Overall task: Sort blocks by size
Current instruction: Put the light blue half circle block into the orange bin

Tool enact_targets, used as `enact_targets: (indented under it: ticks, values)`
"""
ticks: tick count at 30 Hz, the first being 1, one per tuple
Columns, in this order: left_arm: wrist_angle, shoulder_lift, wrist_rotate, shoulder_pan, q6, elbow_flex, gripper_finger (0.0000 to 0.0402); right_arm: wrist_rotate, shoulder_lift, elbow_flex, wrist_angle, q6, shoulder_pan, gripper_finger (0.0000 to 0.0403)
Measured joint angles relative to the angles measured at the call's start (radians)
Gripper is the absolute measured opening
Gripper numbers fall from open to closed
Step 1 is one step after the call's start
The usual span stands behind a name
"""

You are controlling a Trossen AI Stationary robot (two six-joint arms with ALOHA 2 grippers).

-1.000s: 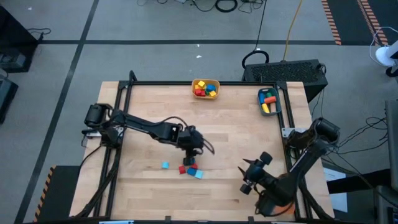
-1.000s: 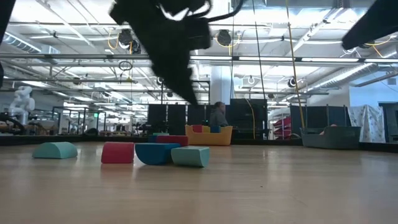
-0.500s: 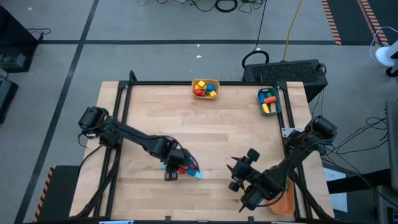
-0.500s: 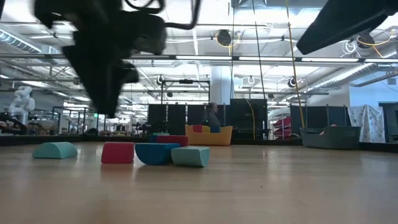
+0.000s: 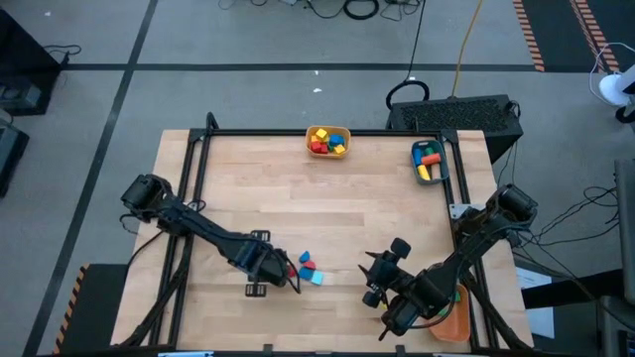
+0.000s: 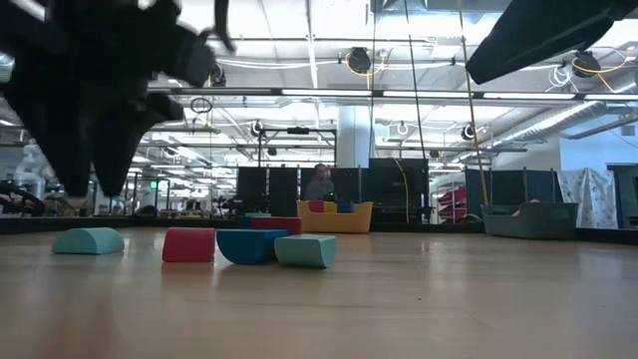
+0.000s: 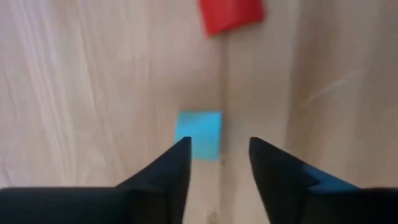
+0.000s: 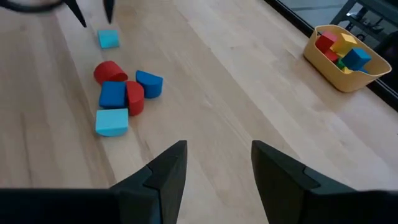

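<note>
A lone cyan block [image 7: 199,133] lies flat on the wooden table, left of a cluster of red, blue and cyan blocks [image 8: 122,94]. My left gripper [image 7: 219,146] hangs open just above it, pointing down, its fingertips clear of the block in the low view [image 6: 90,189]. In the high view the left gripper [image 5: 260,270] covers this block. My right gripper [image 8: 214,163] stands open with nothing between its fingers, over the table's near right part [image 5: 377,285], tilted toward the cluster [image 5: 309,269].
A yellow bin [image 5: 328,141] with blocks stands at the far edge, and a teal bin [image 5: 429,162] with blocks at the far right. An orange bin [image 5: 452,313] sits under the right arm at the near right. Bare wood lies between the cluster and the bins.
My left gripper has swung from above the cluster toward the table's near left, tipping until it points straight down over the lone cyan block. My right gripper has shifted a little toward the table's left. The blocks have kept their places.
</note>
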Motion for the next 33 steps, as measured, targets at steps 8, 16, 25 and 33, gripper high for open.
enact_targets:
  ticks: [8, 16, 25, 33]
  values:
    - [0.033, 0.002, -0.023, 0.039, -0.006, -0.121, 0.0281, -0.027, 0.000, -0.001, 0.031, -0.022, 0.000, 0.0164]
    - [0.079, 0.000, -0.053, 0.063, 0.049, -0.177, 0.0289, -0.026, 0.000, -0.001, 0.038, -0.023, 0.000, 0.0164]
    - [0.123, 0.000, -0.058, 0.056, 0.161, -0.182, 0.0252, -0.025, 0.000, -0.001, 0.038, -0.023, 0.000, 0.0164]
    - [0.147, 0.002, -0.075, 0.051, 0.260, -0.173, 0.0251, -0.025, 0.000, -0.001, 0.037, -0.023, -0.002, 0.0164]
